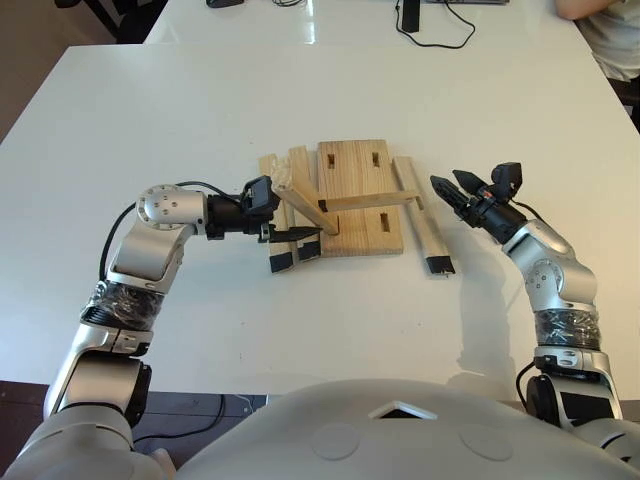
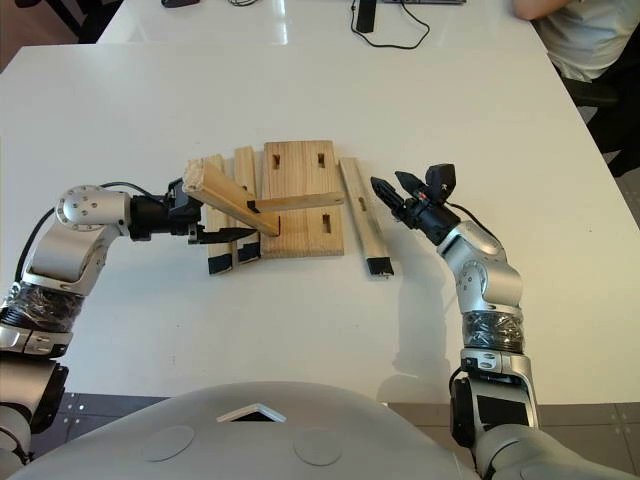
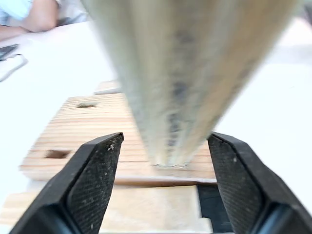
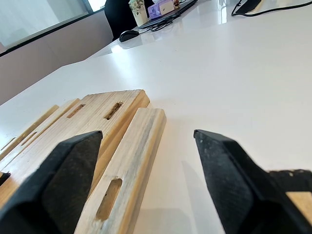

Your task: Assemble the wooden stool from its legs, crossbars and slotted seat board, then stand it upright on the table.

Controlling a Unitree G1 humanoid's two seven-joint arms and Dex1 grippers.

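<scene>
**Entry: stool assembly, early stage.**

- Slotted seat board: lying flat in the middle of the table.
- Tilted leg: leaning with its lower end resting on the board.
- Crossbar: lying across the board and meeting that leg (joined or not, I cannot tell).
- Left gripper: bracketing the tilted leg, fingers spread, pads clear of the wood; released, not clamping.
- Right gripper: hovering open and empty near a slotted leg lying beside the board's right edge.
- Spare legs: lying at the board's left.

Step in hand, by my reading: seating the first leg. The next move is calling for drawing the left gripper back from that leg and leaving it leaning on the board.
</scene>
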